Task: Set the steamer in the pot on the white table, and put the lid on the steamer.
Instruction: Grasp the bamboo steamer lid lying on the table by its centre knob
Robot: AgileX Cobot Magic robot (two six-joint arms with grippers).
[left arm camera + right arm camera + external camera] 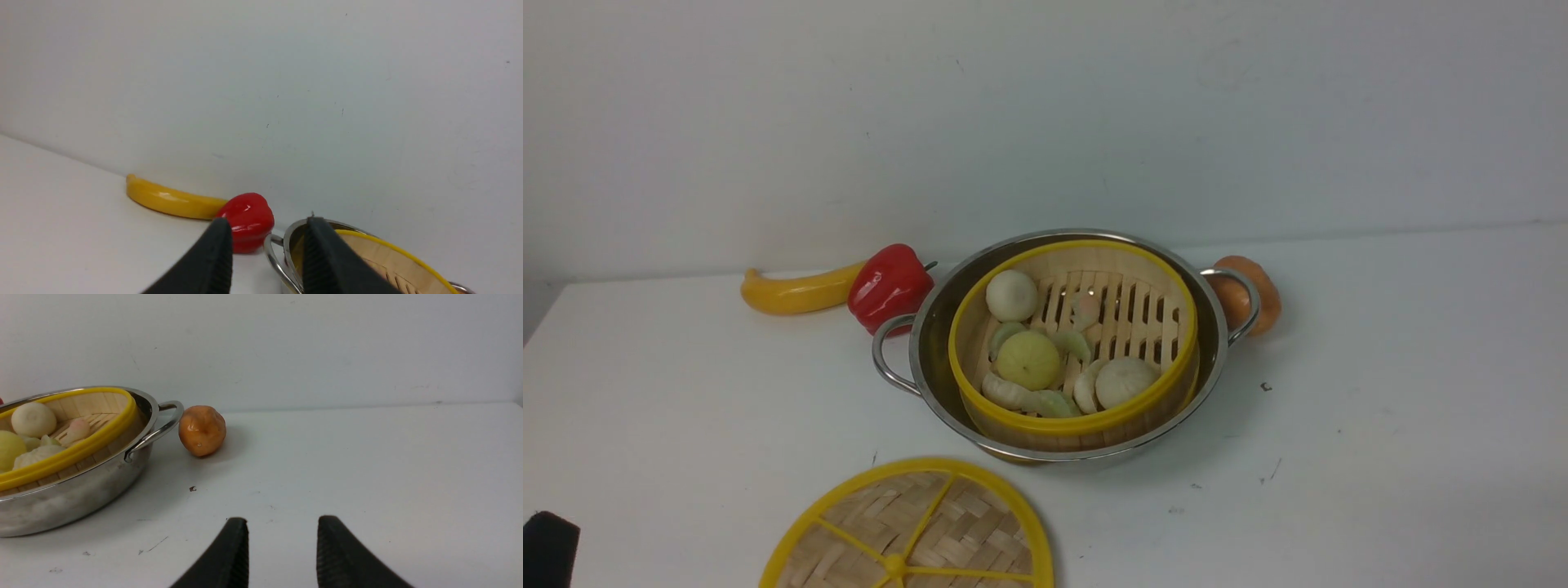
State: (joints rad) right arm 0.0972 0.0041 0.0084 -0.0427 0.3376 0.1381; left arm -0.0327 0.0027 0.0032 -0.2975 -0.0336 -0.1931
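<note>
My left jaws are a pair of matte black fingers (212,261), wide at the root and curving in to blunt rounded tips, their inner faces finely ribbed, and my right jaws are the same: two black, tapering fingers (233,555) with ribbed inner faces.

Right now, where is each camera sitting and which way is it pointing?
Front: between the arms, looking forward and down at the steamer in the pot, lid nearest; only a black scrap at the left edge, maybe an arm.
Left wrist: low over the table, facing the wall, banana and pepper; open left gripper shows.
Right wrist: low, facing the wall and an orange-brown fruit; open right gripper shows.
Shared: all three see pot and steamer.
</note>
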